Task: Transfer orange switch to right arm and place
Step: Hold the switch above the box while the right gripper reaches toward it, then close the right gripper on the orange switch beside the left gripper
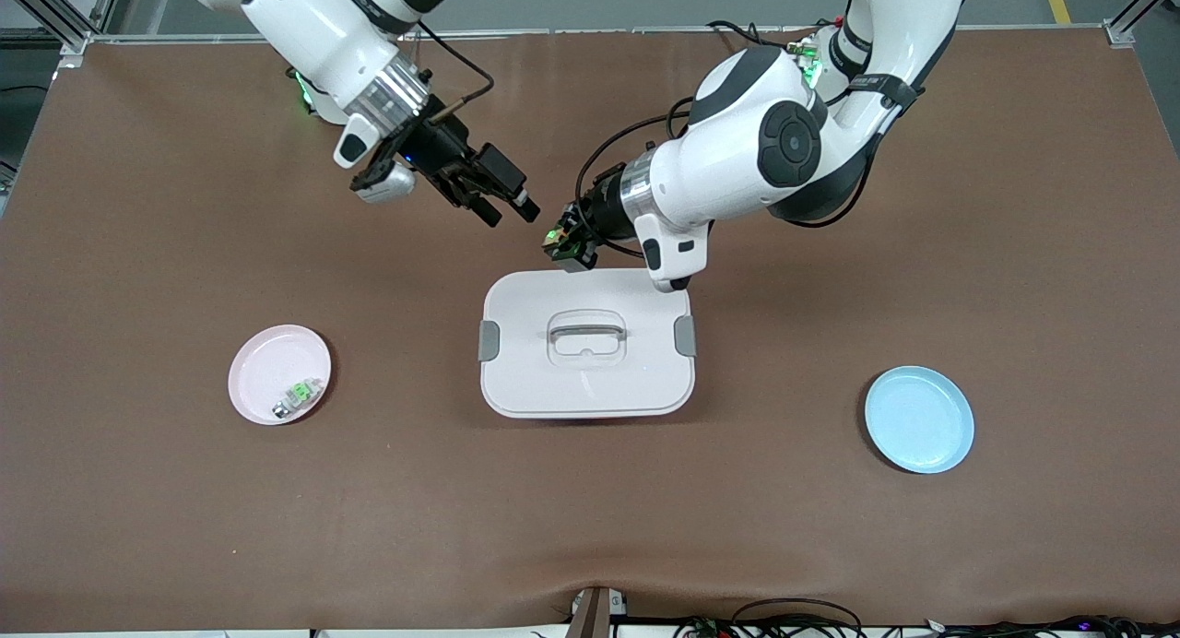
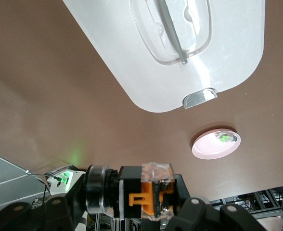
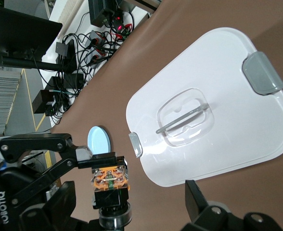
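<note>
1. Left claw (image 1: pixel 564 243) grips the orange switch (image 3: pixel 109 178), up over the table (image 1: pixel 138 490) beside the white lidded box (image 1: pixel 587 354).
2. Right claw (image 1: pixel 505 210) released, fingers spread, hanging near the switch, not touching.

Brown mat (image 1: pixel 184 490) covering table, plain, no pattern. White lidded box (image 1: pixel 587 394) at centre wearing grey clips and grey handle over moulded recess. Pink plate (image 1: pixel 263 366) at 9 o'clock from box, carrying green-and-clear component (image 1: pixel 297 398) with silver end. Light blue plate (image 1: pixel 919 419) at 3 o'clock from box. Orange switch (image 2: pixel 148 191) showing black body, orange centre, clear top. Both arms showing white shells, black joint caps, silver wrist rings; left gripper (image 1: pixel 560 243) and right gripper (image 1: pixel 505 210) showing black. Green lights glowing at arm bases.
</note>
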